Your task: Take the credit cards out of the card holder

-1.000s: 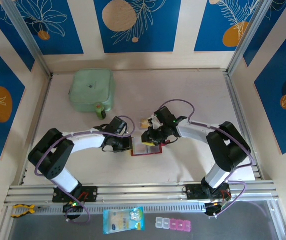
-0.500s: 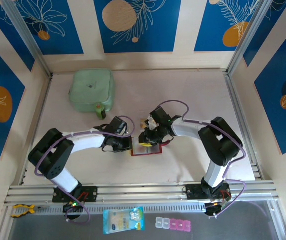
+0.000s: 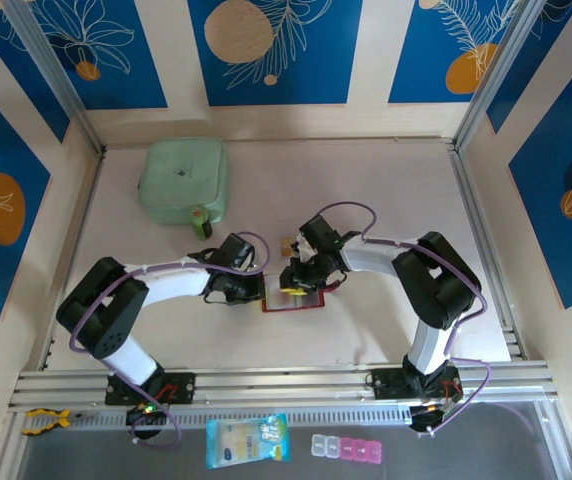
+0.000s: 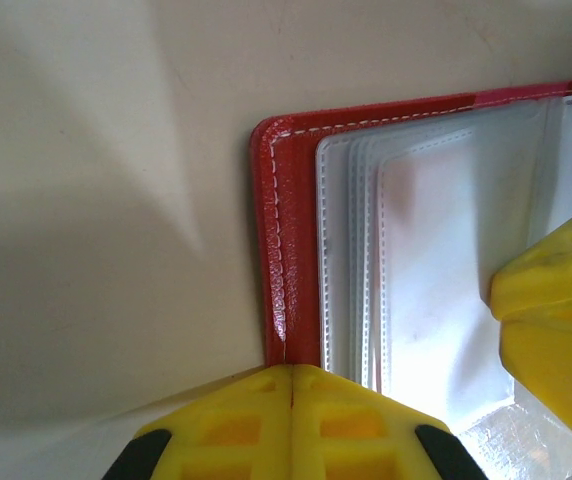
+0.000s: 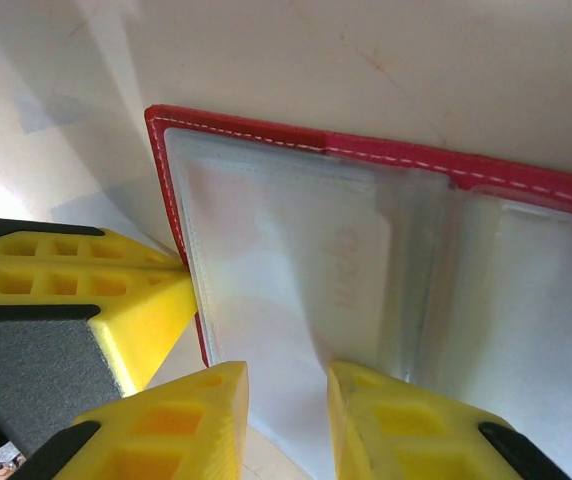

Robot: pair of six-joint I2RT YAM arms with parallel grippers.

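**Red card holder lies open, fingers at two of its edges**

Red leather-look folding card holder point(image 3: 296, 301) lies opened flat near the middle of the pale surface point(image 3: 386, 190), between the two arms. In the left wrist view its stitched red border point(image 4: 284, 250) frames a stack of greyish clear plastic pockets point(image 4: 426, 260). The far right of the holder is cut off by the frame. In the right wrist view point(image 5: 266, 135) faint pinkish marks show through one pocket point(image 5: 296, 250). Whether a card sits inside cannot be told.

The left fingers point(image 4: 236, 425) are pressed tight together with only a seam between them, their tips touching the holder's red edge. The same yellow finger point(image 5: 76, 280) meets that edge in the right wrist view. The right fingers point(image 5: 166, 430) stand narrowly apart at the near edge of the pocket leaves. The leaf's edge runs toward the gap, and whether they pinch it cannot be told. One of them point(image 4: 551, 320) hides part of the pockets in the left wrist view. From above both sets of fingers are mostly hidden under the wrists.

Just beyond the holder lies a small thin yellow-orange card point(image 3: 287, 244), partly covered by the right arm and too small to read. Further back on the left sits a pale green soft pouch point(image 3: 184, 183).
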